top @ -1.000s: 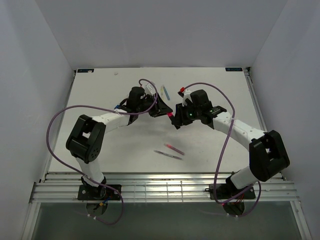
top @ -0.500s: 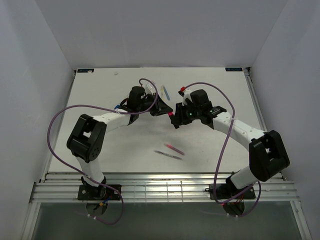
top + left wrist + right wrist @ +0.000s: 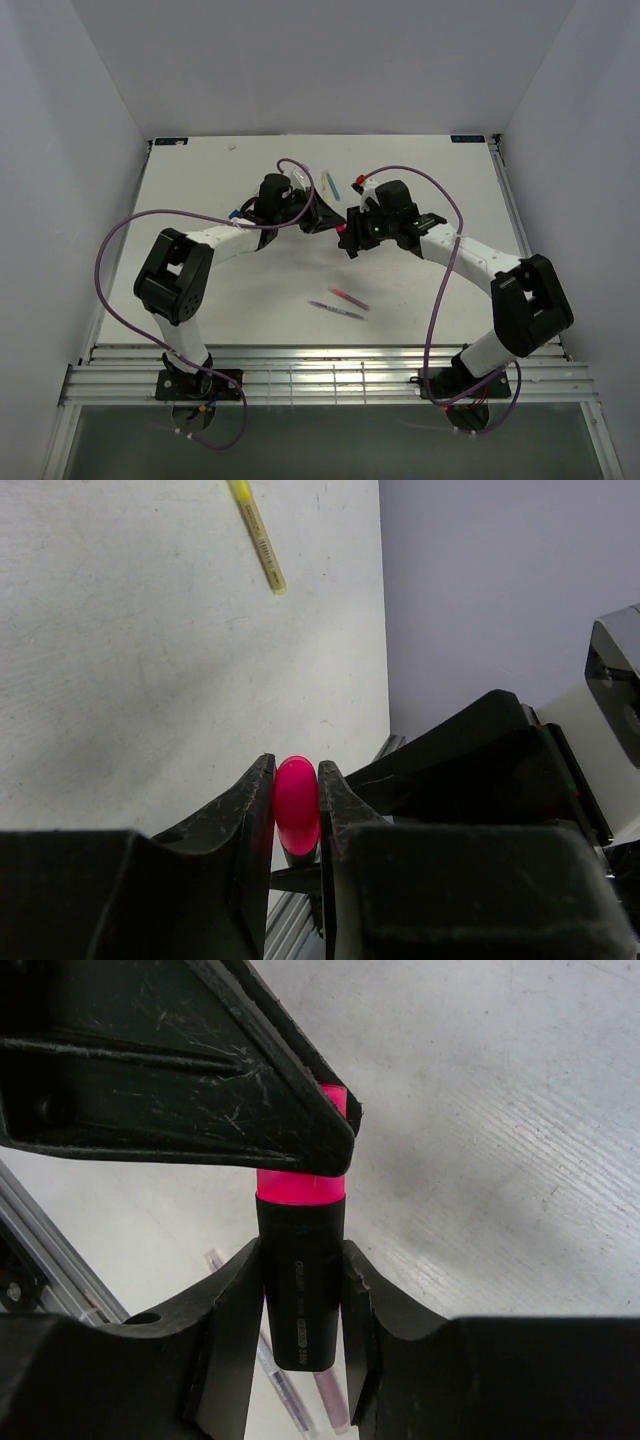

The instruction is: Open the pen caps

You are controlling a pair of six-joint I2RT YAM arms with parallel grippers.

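Note:
A highlighter with a black barrel and a pink cap is held above the table between both grippers. My left gripper is shut on the pink cap, which also shows as a pink band in the right wrist view. My right gripper is shut on the black barrel just below the cap. The cap sits against the barrel with no gap showing. In the top view the left gripper and the right gripper meet tip to tip.
A pink-capped pen and a grey-purple pen lie on the table in front of the grippers. A yellow pen and a blue one lie behind them. White walls stand left, right and behind.
My right arm has shifted slightly left toward the left gripper. My left gripper has closed on the pink cap; my right grip on the highlighter is unchanged.

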